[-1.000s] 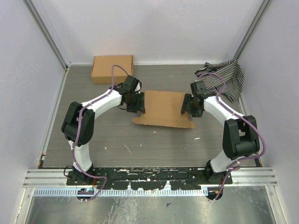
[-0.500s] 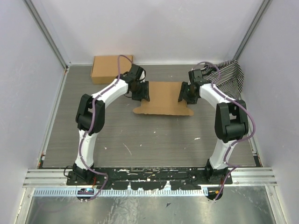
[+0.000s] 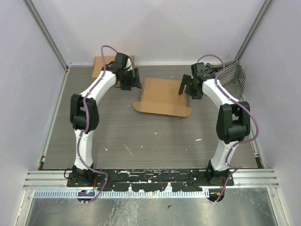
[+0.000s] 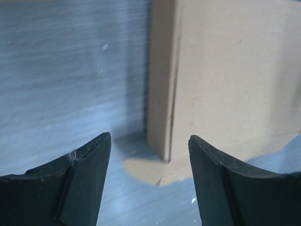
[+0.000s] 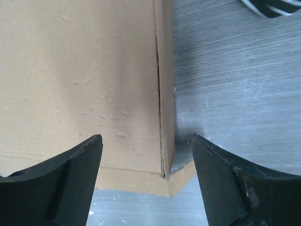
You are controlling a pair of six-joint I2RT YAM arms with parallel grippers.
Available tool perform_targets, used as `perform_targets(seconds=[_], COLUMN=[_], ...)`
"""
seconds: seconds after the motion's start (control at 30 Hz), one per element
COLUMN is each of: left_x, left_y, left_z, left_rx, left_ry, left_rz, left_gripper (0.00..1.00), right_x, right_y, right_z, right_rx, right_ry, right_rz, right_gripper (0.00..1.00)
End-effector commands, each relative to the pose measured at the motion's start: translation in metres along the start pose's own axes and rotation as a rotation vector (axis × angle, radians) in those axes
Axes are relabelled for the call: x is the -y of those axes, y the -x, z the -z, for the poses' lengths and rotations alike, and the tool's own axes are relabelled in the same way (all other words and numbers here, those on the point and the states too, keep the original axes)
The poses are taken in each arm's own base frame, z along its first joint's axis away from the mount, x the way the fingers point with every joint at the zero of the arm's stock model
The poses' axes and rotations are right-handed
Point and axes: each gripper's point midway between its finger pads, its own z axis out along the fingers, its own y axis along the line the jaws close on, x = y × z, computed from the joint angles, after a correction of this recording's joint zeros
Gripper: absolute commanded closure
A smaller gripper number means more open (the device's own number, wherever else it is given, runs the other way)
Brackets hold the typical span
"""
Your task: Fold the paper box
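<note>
Paper box (image 3: 162, 96) lies mid-table (image 3: 141, 136) toward far wall, lid down, thin flap jutting along near edge. Left gripper (image 3: 136, 79) just beside box's left side, fingers spread wide, nothing held (box corner shows between them in wrist view). Right gripper (image 3: 184, 87) at box's right edge, fingers equally wide, empty. Smaller cardboard box (image 3: 99, 66) far left; striped cloth (image 3: 233, 77) far right.

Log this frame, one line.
paper box: lying on table, ungripped | left tool: open, off its left side | right tool: open, at its right edge
</note>
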Motion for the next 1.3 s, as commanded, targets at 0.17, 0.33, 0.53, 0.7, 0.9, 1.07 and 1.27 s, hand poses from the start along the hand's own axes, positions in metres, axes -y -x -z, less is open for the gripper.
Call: perform_targets(seconds=[0.17, 0.33, 0.53, 0.7, 0.9, 1.07, 1.27], left_x=[-0.012, -0.009, -0.004, -0.004, 0.0, 0.005, 0.007], left_y=[-0.036, -0.051, -0.057, -0.065, -0.073, -0.08, -0.09], left_z=[0.071, 0.057, 0.033, 0.024, 0.016, 0.01, 0.003], left_rx=[0.101, 0.114, 0.089, 0.059, 0.049, 0.032, 0.01], left_ry=[-0.054, -0.046, -0.043, -0.037, -0.027, -0.028, -0.027], left_rz=[0.034, -0.023, -0.061, -0.063, -0.102, -0.125, -0.148], left_gripper=[0.23, 0.23, 0.23, 0.23, 0.23, 0.23, 0.24], right_x=[0.013, 0.014, 0.014, 0.01, 0.01, 0.009, 0.002], right_y=[-0.017, -0.046, -0.061, -0.061, -0.063, -0.068, -0.071], right_z=[0.068, 0.055, 0.033, 0.029, 0.023, 0.014, 0.013], right_rx=[0.122, 0.088, 0.073, 0.094, 0.087, 0.059, 0.051], right_ry=[0.074, 0.129, 0.169, 0.201, 0.207, 0.212, 0.233], right_rz=[0.025, 0.027, 0.058, 0.072, 0.087, 0.091, 0.113], right_gripper=[0.19, 0.19, 0.21, 0.23, 0.25, 0.27, 0.28])
